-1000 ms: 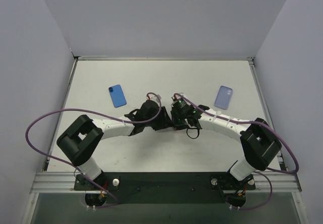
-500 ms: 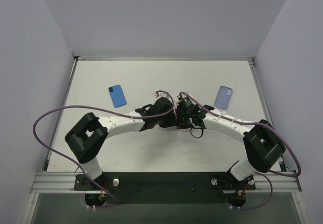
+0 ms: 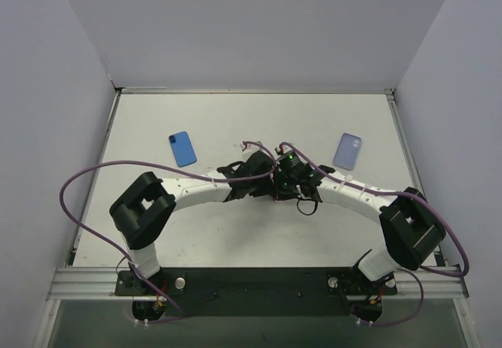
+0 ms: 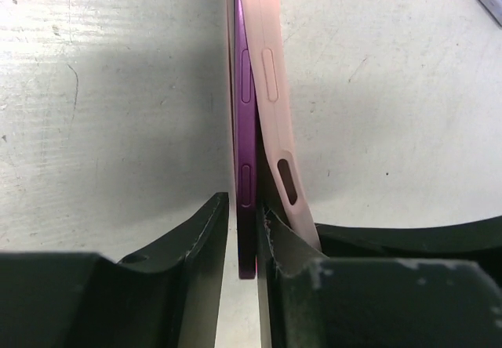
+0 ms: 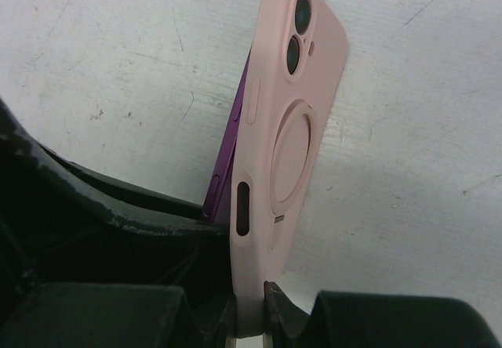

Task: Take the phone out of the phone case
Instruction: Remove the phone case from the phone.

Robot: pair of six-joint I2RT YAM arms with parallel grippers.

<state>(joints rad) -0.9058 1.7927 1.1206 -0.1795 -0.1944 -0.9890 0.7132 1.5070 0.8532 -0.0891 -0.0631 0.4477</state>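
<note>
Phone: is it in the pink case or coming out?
Partly out. In the left wrist view the phone and case meet at the far end but split apart at the near end.

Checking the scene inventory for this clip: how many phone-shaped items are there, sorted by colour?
blue phone-shaped item: 1
lavender phone-shaped item: 1
pink case: 1
purple phone: 1
Total: 4

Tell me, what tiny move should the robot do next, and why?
Probably pull the right end effector sideways, away from the left end effector. It grips the pink phone case, the left one grips the purple phone, and the case is only partly peeled off.
</note>
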